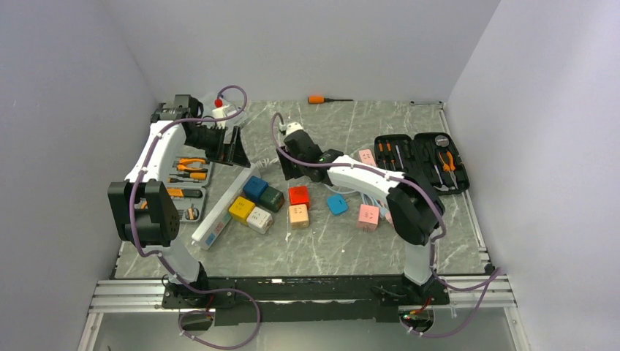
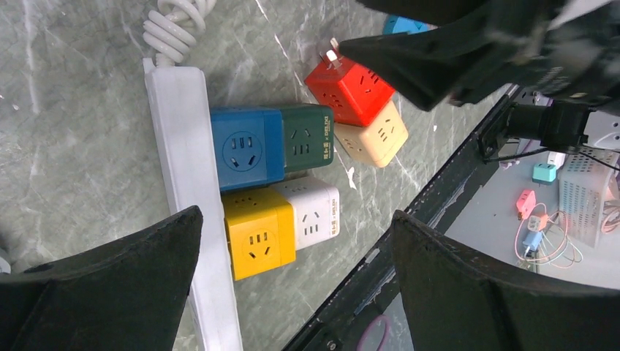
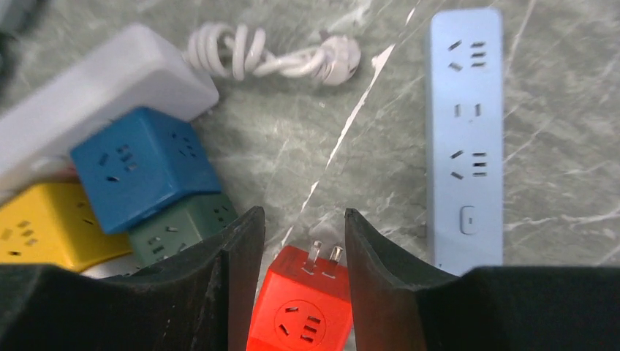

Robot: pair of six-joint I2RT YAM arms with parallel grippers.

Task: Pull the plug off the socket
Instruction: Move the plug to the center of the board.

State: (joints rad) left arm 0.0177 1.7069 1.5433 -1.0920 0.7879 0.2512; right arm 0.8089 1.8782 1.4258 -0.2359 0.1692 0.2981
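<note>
Marble tabletop (image 1: 351, 248), red plug cube (image 3: 303, 311) loose below parted right hand (image 3: 303, 213), left hand (image 2: 296, 216) spread wide.

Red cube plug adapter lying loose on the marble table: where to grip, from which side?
Take the red cube plug adapter across its two flat, parallel side faces, coming down from above. It lies on the table with its metal prongs sticking out level from one end, so the right fingers should clear that end.
</note>
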